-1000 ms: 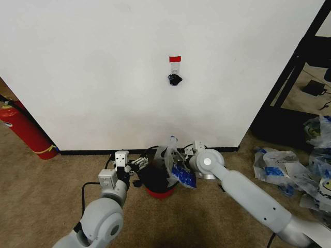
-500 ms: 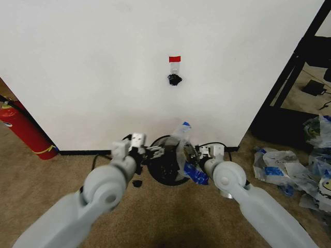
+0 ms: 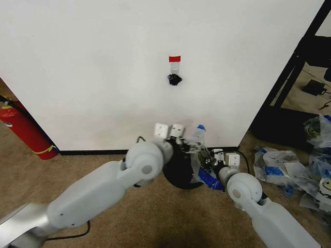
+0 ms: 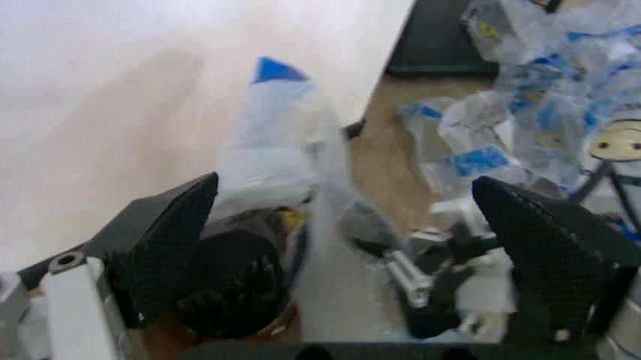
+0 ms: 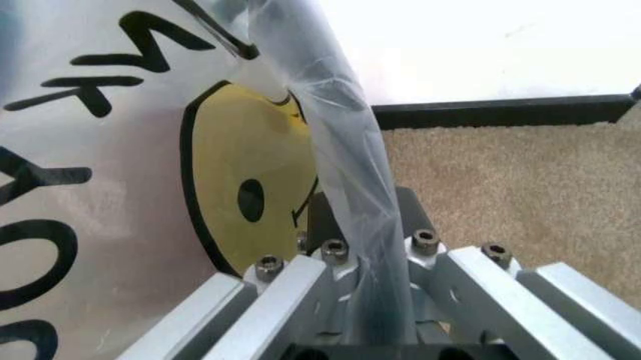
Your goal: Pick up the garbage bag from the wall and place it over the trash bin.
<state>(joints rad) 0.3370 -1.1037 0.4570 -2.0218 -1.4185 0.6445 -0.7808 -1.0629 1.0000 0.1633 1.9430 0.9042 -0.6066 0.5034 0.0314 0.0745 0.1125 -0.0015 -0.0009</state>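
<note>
Now right hand (image 5: 365, 300) pinching garbage bag (image 5: 150, 187)

Mostly hidden behind the left arm and the garbage bag (image 3: 199, 155): the trash bin (image 3: 181, 173), only a dark lower part showing. Cut off at the picture's edge, far left of the bin: fire extinguisher (image 3: 23, 129). Blurred near the bin: left gripper (image 4: 421, 277).
</note>
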